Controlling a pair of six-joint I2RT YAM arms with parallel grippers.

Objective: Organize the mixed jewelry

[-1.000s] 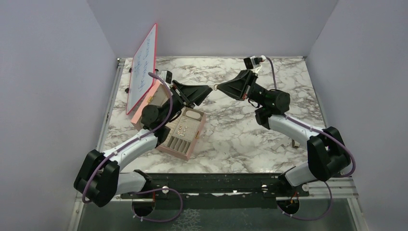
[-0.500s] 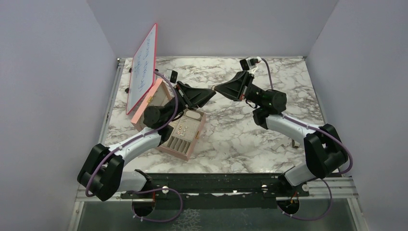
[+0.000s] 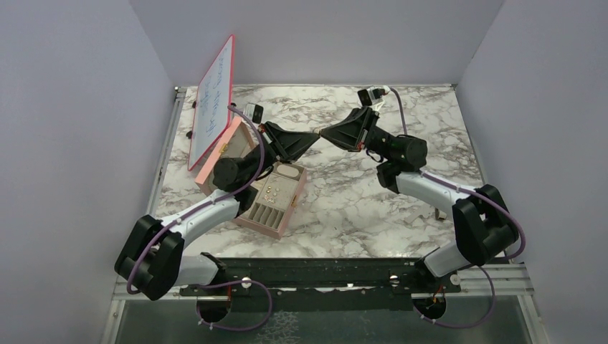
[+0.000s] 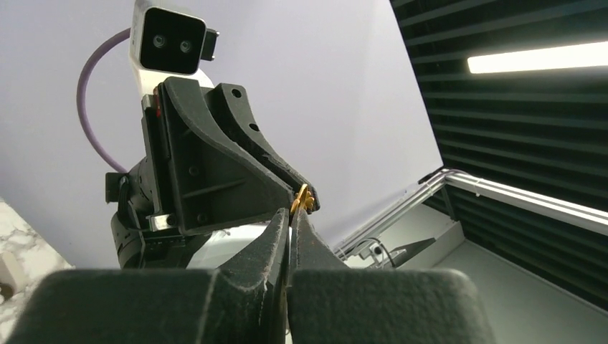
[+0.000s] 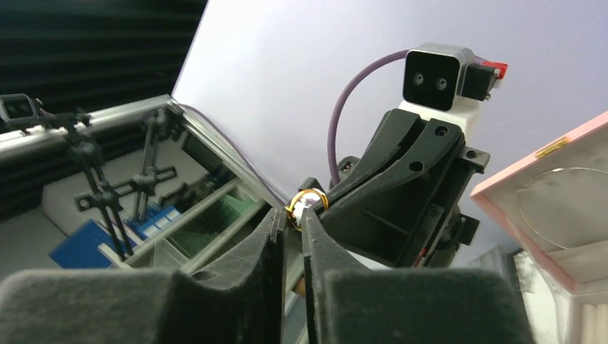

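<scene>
Both grippers meet tip to tip in the air above the marble table (image 3: 358,201), behind the box. A tiny gold ring (image 5: 307,203) sits at the meeting point. It shows as a gold sliver in the left wrist view (image 4: 304,198). My right gripper (image 5: 292,215) has let go of the ring, with a narrow gap between its fingers. My left gripper (image 4: 290,213) has its fingers pressed together on the ring's edge. In the top view the left gripper (image 3: 313,135) and right gripper (image 3: 325,133) touch. More small gold pieces (image 3: 271,190) lie in the box's beige compartments.
The pink box (image 3: 245,219) stands open under the left arm, its lid (image 3: 212,159) tilted back to the left. A white board with writing (image 3: 214,100) leans at the back left. A small dark bracket (image 3: 434,212) stands beside the right arm.
The right gripper has moved only slightly, and its tip meets the left gripper's tip. The left arm has shifted slightly. The gap between the tips is gone.
</scene>
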